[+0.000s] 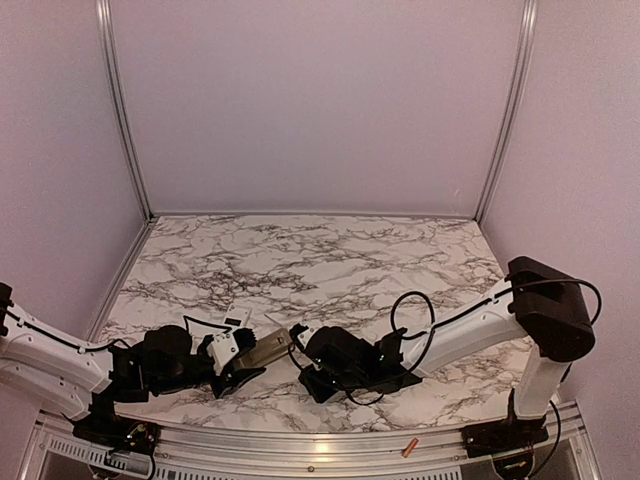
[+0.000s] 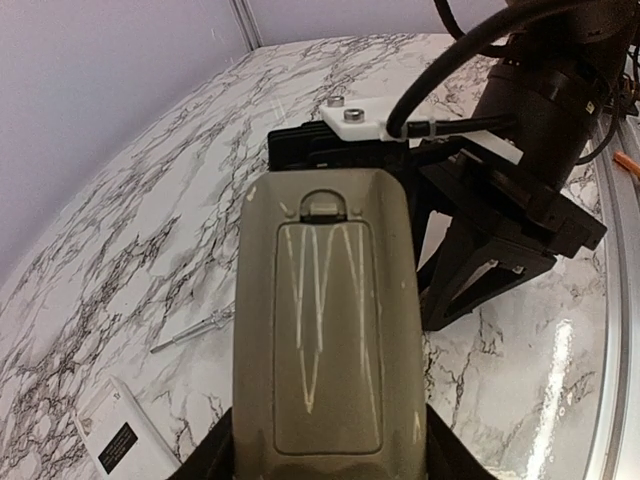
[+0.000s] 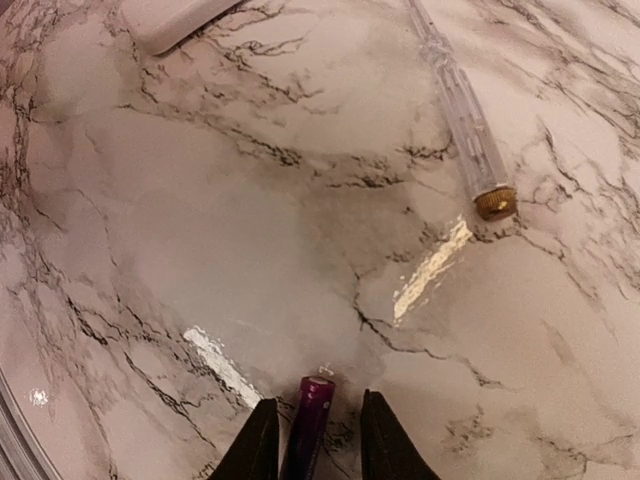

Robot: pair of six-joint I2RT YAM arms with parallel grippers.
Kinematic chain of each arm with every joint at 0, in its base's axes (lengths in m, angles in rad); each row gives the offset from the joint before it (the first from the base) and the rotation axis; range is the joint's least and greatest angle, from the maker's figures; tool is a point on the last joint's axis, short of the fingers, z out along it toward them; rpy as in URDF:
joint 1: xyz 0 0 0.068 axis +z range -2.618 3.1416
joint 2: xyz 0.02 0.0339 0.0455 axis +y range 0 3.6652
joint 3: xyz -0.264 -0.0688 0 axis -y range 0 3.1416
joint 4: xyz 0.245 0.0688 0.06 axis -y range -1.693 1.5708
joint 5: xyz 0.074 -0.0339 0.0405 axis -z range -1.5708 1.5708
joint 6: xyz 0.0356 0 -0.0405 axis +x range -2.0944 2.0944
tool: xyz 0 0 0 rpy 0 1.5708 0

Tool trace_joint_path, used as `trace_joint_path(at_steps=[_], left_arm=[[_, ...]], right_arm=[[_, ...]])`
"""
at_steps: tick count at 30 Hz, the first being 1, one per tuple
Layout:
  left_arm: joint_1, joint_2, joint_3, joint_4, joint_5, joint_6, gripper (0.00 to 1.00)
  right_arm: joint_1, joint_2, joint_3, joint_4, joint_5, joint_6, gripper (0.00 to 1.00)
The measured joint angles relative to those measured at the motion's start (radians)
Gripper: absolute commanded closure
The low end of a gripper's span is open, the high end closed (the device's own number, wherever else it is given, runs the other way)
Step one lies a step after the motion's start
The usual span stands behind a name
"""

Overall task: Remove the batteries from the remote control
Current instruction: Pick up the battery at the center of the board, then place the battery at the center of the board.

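My left gripper is shut on the olive-grey remote control, held above the table with its back side up and the cover panel in place. In the top view the remote control points from the left gripper toward the right gripper. In the right wrist view, a dark purple battery lies between the fingers of the right gripper, just above the marble. The jaws straddle it, with a gap showing on its right side. An orange battery lies on the metal rail at the near edge.
A clear-handled screwdriver lies on the marble table ahead of the right gripper, also seen as the thin screwdriver. A flat white cover piece lies at the left. The right arm's black wrist crowds the remote's far end.
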Motion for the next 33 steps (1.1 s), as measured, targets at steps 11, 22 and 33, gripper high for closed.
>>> trace_joint_path(at_steps=[11,22,33], left_arm=[[0.0,0.025,0.0,-0.009,-0.015,-0.001,0.79],[0.0,0.236,0.098,-0.016,0.092,0.023,0.76],[0.0,0.475,0.304,-0.135,0.272,0.088,0.61]], right_arm=[[0.029,0.024,0.048,-0.089,0.116,0.027,0.91],[-0.072,-0.026,-0.017,-0.09,0.155,0.005,0.91],[-0.245,-0.099,-0.118,-0.06,0.163,-0.063,0.85]])
